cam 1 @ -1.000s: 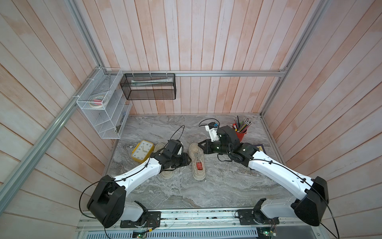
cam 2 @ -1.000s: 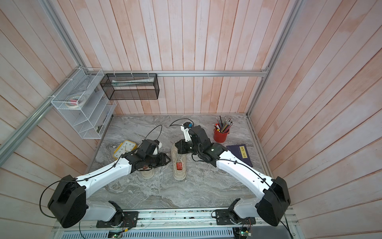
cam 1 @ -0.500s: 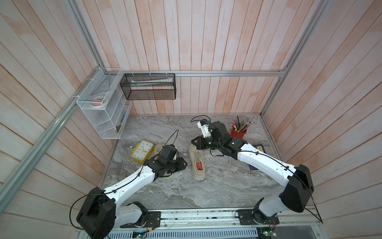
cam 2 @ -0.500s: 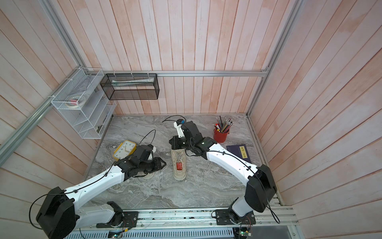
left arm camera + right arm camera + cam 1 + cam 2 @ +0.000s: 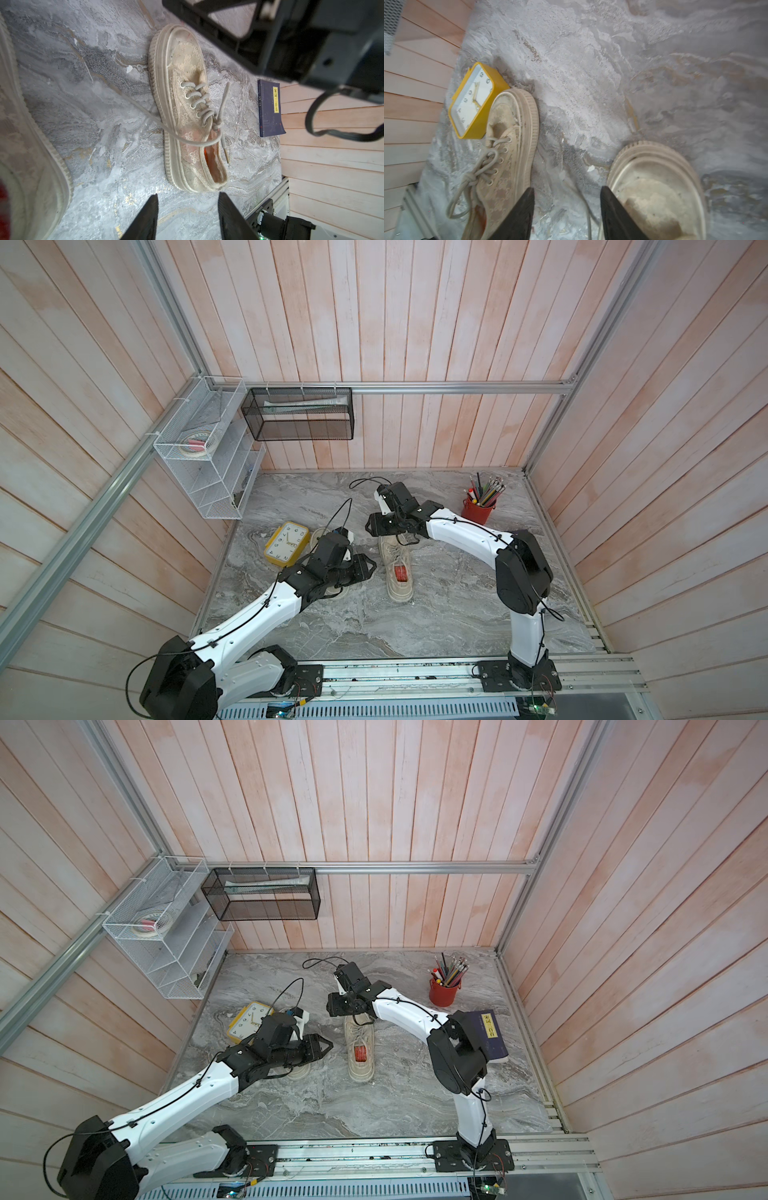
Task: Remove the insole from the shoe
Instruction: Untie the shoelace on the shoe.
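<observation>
Beige lace-mesh, ribbed-soled shoe (image 5: pixel 397 568) is holding its red-patched insole (image 5: pixel 400 572); left hand (image 5: pixel 187 196) and right hand (image 5: pixel 566 190) are gaping, empty.

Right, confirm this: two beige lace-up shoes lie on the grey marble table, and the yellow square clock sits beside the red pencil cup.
Wrong on the clock. The yellow square clock sits beside one beige lace-up shoe, across the grey marble table from the red pencil cup, as both top views show.

Bright, even light, soft shadows; wrist views blur toward near edges.
</observation>
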### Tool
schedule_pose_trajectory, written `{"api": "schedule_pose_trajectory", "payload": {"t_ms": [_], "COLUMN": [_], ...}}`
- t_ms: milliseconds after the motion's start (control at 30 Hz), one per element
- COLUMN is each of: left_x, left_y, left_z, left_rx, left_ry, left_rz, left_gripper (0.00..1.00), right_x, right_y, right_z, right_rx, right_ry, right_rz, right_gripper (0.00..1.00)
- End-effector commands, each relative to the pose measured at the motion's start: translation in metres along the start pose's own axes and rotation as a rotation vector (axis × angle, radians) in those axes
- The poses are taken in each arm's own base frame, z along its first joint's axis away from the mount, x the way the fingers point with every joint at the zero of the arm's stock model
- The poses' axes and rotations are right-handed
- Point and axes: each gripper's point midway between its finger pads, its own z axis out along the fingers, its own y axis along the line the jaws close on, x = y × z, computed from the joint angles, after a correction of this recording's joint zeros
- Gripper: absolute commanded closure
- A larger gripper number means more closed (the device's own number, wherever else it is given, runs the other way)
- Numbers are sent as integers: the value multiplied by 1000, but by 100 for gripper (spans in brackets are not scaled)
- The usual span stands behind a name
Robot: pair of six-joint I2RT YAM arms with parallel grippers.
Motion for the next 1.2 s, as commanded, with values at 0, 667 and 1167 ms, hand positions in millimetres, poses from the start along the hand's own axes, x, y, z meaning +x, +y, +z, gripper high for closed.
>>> {"api": "schedule_pose_trajectory", "payload": {"t_ms": [0,667,1167], "left_x": [6,3,27], "left_y": [3,-4,-10], "left_z": [3,27,30], "left_rx": [12,52,51], "left_ry": [21,52,131], "left_rz": [0,-22,6], "left_gripper": [50,51,51], "right_x": [-16,131,137], "right_y": [-20,-28,-28], "right_z": [-26,-112,-68], "right_rx": [167,-55,-50], "right_ry": [13,102,170], "right_rz": [-70,236,180], "right_gripper": [42,57,72]}}
